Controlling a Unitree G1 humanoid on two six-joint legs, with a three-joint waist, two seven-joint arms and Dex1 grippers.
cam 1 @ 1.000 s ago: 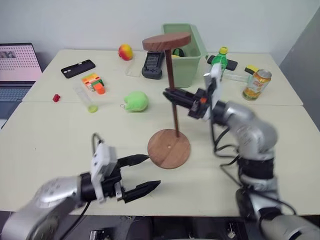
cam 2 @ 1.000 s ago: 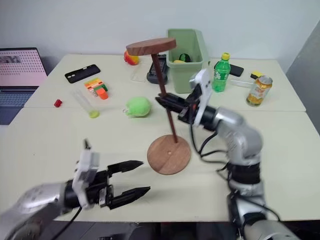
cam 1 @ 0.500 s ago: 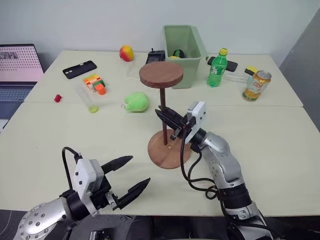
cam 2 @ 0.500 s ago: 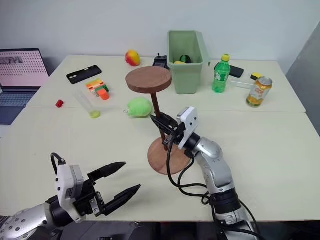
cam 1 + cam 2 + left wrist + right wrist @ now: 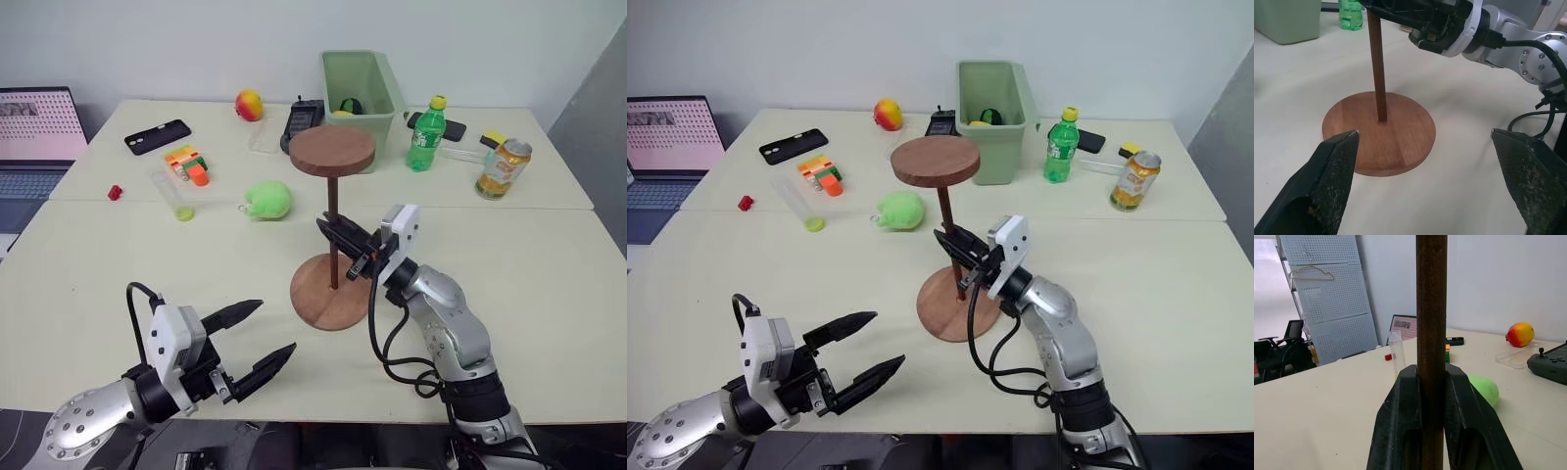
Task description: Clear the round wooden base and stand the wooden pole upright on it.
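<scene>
Right wrist view looks straight along the right pincer (image 5: 1431,382), whose two black fingers (image 5: 1400,431) are pressed against either side of the wooden pole (image 5: 1431,308); the rod runs out past the frame above and below, so neither of its ends can be seen there. From the head camera the same pincer (image 5: 336,235) pinches the rod partway up, and the pole (image 5: 333,220) stands about upright with its fixed disc at the top and its lower end meeting the middle of the round wooden base (image 5: 318,304). Whether the tip sits in the base's centre hole cannot be made out, since the rod itself covers that spot. The base lies flat on the worktop (image 5: 549,284), near the middle.

Nearer and to the left, the left pincer (image 5: 265,338) hovers with its fingers spread wide, holding nothing, well apart from the base.

Farther out, a green plush toy (image 5: 266,199) lies left of the pole. Along the far edge stand a green bin (image 5: 377,98), its contents mostly hidden by its walls, a green bottle (image 5: 425,134) and a drinks can (image 5: 500,166). A laptop (image 5: 34,127) at the far left is cut off by the frame.
</scene>
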